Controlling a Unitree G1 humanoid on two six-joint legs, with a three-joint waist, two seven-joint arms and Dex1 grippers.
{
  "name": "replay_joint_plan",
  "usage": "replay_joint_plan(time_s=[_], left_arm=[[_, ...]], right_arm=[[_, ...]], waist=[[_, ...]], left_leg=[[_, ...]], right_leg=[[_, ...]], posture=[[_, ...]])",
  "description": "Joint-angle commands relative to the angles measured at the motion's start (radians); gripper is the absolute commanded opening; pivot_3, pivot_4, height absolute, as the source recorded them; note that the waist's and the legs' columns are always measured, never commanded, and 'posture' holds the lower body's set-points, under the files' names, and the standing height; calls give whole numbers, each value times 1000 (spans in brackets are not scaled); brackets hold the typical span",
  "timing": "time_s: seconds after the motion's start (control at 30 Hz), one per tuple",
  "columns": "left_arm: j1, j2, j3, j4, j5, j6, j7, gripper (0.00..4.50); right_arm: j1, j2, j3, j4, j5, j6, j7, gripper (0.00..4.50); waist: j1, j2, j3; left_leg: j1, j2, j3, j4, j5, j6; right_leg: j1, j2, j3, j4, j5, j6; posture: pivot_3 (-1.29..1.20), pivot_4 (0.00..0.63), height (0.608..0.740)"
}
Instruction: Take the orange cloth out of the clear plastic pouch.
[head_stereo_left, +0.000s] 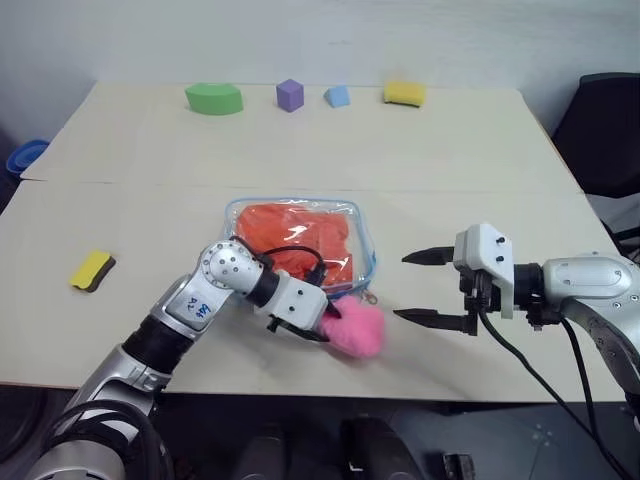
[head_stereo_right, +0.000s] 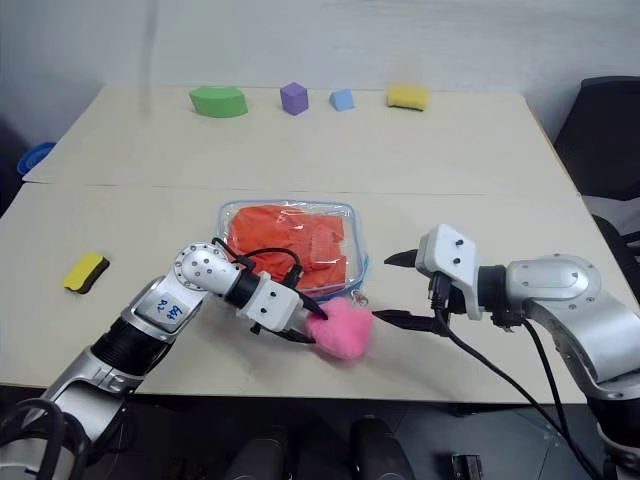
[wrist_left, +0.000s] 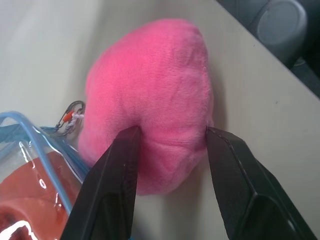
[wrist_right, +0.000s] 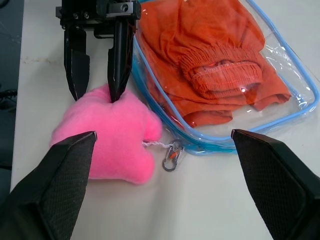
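Observation:
The clear plastic pouch (head_stereo_left: 366, 243), edged in light blue, lies flat at the table's middle with the orange cloth (head_stereo_left: 300, 236) folded inside it. A pink fluffy charm (head_stereo_left: 358, 331) hangs from its near right corner by a small clip (wrist_right: 171, 156). My left gripper (wrist_left: 172, 134) points right and down. Its black fingers (wrist_right: 119, 60) stand open astride the charm's left end and touch its sides. Right of the charm my right gripper (head_stereo_left: 402, 287) hovers wide open and aims left at the pouch's corner, holding nothing.
Along the far edge sit a green block (head_stereo_left: 214, 98), a purple cube (head_stereo_left: 289, 94), a blue block (head_stereo_left: 337, 96) and a yellow sponge (head_stereo_left: 404, 93). A yellow-and-black sponge (head_stereo_left: 92, 270) lies near left. A black chair (head_stereo_left: 605, 130) stands past the table's right side.

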Motion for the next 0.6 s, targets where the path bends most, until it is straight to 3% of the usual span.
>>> replay_joint_plan(time_s=[0.03, 0.2, 0.23, 0.43, 0.53, 0.6], left_arm=[[1, -5, 16, -2, 14, -20, 25, 1487], [34, 25, 50, -50, -7, 13, 29, 103], [40, 31, 55, -59, -9, 17, 29, 13], [83, 70, 99, -131, -11, 103, 64, 13], [100, 79, 115, -160, -18, 134, 78, 0], [109, 81, 121, -179, -17, 151, 88, 0]], right_arm=[[-48, 13, 66, 62, -117, -124, 12, 4500], [-158, 67, 201, 259, -336, -363, 10, 4500], [-174, 78, 219, 292, -367, -401, 10, 4500], [-279, 179, 282, 492, -478, -579, 9, 4500], [-308, 223, 298, 572, -520, -655, 0, 3926], [-322, 255, 305, 614, -539, -692, -4, 3238]], waist=[[0, 0, 0], [-2, 0, 0], [-3, 0, 0], [-6, 0, 0], [-7, 0, 0], [-6, 0, 0]], left_leg=[[0, 0, 0, 0, 0, 0], [0, 0, 0, 0, 0, 0], [0, 0, 0, 0, 0, -1], [0, 1, 1, 0, 1, -2], [0, 1, 1, 0, 1, -2], [0, 1, 1, 0, 1, -2]], right_leg=[[0, 0, 0, 0, 0, 0], [-1, 0, 0, 1, 0, 0], [-1, 0, 0, 1, 0, 0], [-2, 0, 1, 2, 0, 0], [-2, 0, 0, 2, 0, 0], [-2, 0, 0, 2, 0, 0]], posture=[[0, 150, 740], [0, 150, 740], [0, 150, 740], [0, 150, 740], [0, 150, 740], [0, 150, 740]])
